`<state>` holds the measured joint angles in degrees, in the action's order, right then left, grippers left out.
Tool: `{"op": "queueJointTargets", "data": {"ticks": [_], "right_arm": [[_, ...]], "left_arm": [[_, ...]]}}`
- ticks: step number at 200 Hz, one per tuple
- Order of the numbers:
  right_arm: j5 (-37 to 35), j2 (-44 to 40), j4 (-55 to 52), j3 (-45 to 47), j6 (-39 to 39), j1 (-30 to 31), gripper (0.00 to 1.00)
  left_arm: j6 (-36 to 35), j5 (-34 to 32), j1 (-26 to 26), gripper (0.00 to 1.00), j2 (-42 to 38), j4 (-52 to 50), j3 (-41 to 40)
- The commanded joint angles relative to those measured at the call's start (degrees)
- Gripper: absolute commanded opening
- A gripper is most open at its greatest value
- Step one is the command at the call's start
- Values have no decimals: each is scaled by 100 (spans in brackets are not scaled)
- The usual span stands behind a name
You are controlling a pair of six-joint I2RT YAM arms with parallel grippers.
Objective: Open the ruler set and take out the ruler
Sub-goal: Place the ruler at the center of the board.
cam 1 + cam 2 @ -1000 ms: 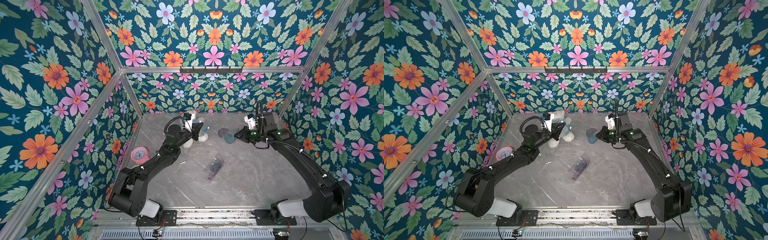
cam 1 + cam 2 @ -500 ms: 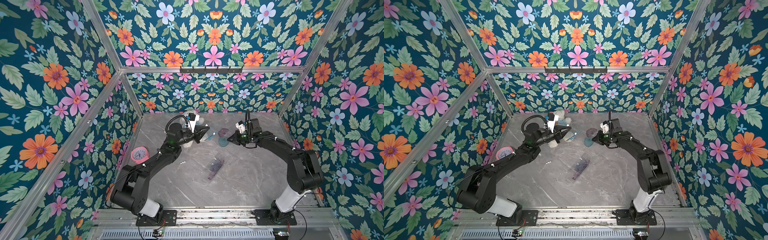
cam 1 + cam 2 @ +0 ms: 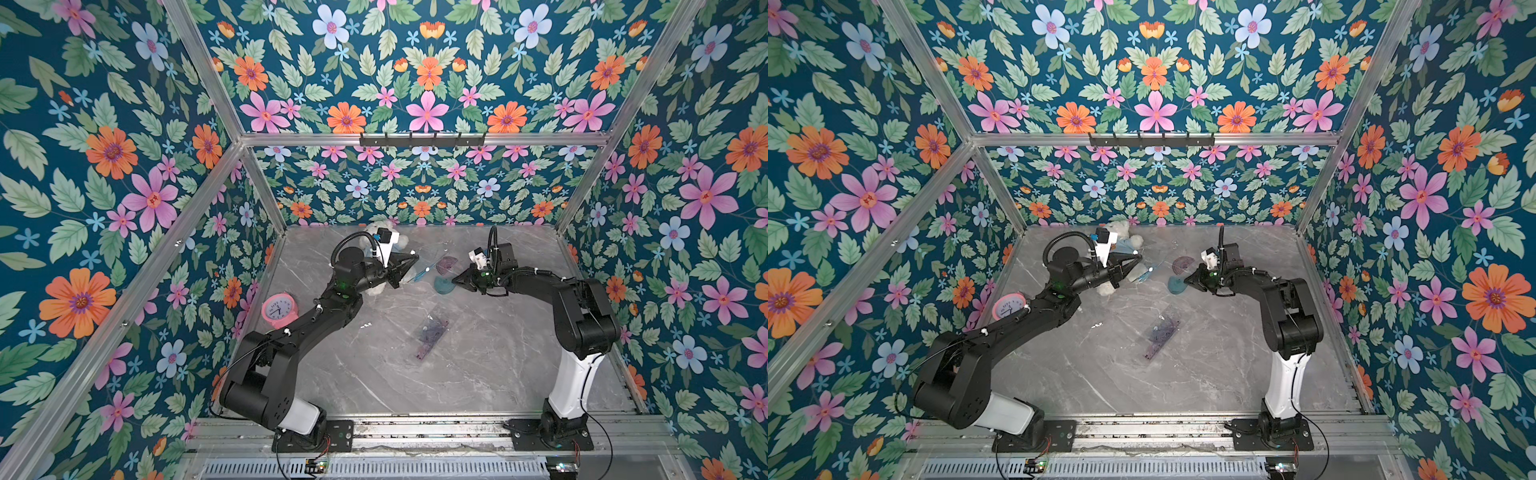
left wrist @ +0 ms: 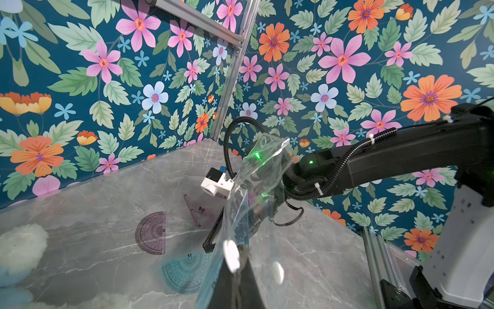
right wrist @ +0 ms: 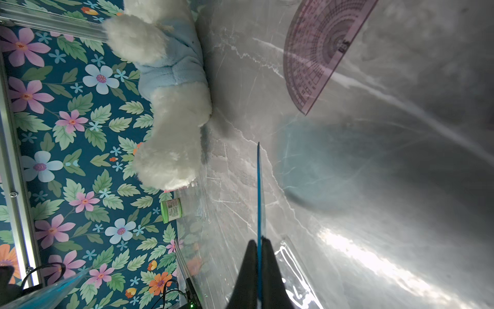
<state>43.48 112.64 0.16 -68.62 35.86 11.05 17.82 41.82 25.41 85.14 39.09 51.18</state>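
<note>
a small dark mark reading roughly "3:0" stands on the purple set square, the teal protractor and the purple protractor; the green can label is unreadable.

- The left arm stretches forward with its elbow bent, and the left gripper is held above the surface, near the white plush toy on that arm's side.
- Its jaws are pinched on a clear pouch.
- The right arm rises from its base, folds at the elbow and reaches inward.
- The right gripper points at the left one, with its tip at the edge of the teal protractor.
- Its jaws are clamped on the teal protractor, seen edge-on.
</note>
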Motion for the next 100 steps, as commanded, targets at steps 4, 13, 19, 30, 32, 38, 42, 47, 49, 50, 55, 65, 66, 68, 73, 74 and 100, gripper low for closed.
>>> {"op": "queueJointTargets", "data": {"ticks": [4, 13, 19, 30, 32, 38, 42, 47, 49, 50, 55, 65, 66, 68, 73, 74, 100], "right_arm": [[101, 142, 150, -8, 101, -1, 0], [90, 198, 136, -17, 130, -4, 0], [98, 233, 133, -27, 148, -13, 0], [67, 267, 111, -31, 158, -9, 1], [53, 272, 110, -25, 158, -11, 2], [34, 283, 113, -20, 167, -22, 3], [14, 284, 115, -7, 167, -16, 4], [-20, 276, 115, 13, 175, -32, 6], [-34, 276, 115, 19, 176, -32, 7], [-34, 276, 115, 19, 176, -32, 7], [-86, 263, 115, 45, 192, -35, 12], [-153, 232, 115, 89, 209, -41, 18], [-159, 228, 120, 96, 210, -41, 19], [-172, 213, 123, 101, 215, -41, 20], [-205, 205, 126, 124, 220, -50, 23], [-207, 201, 125, 127, 224, -50, 24], [-300, 116, 129, 241, 237, -46, 38]], "left_arm": [[-42, -8, -1, 0, 1, 29, 41], [-42, -8, -1, 0, 2, 22, 41], [-42, -8, 4, 0, -6, 20, 41], [-42, -31, -1, 0, -13, 12, 33], [-42, -38, -1, 0, -8, 13, 33], [-42, -50, 4, 0, -7, 8, 31], [-48, -49, -1, 0, -6, 2, 30], [-50, -60, 0, 0, 2, 6, 33], [-51, -60, -1, 0, -2, 5, 33], [-46, -60, -1, 0, -4, 4, 33], [-39, -60, -1, 0, 0, 2, 32], [-38, -60, 4, 0, -2, 7, 32], [-40, -60, 1, 0, -4, 5, 32], [-42, -60, 0, 0, -6, 3, 33], [-40, -60, 1, 0, -4, 2, 35], [-41, -60, 0, 0, -1, 6, 29], [-42, -78, 4, 0, -30, 14, 24]]}}
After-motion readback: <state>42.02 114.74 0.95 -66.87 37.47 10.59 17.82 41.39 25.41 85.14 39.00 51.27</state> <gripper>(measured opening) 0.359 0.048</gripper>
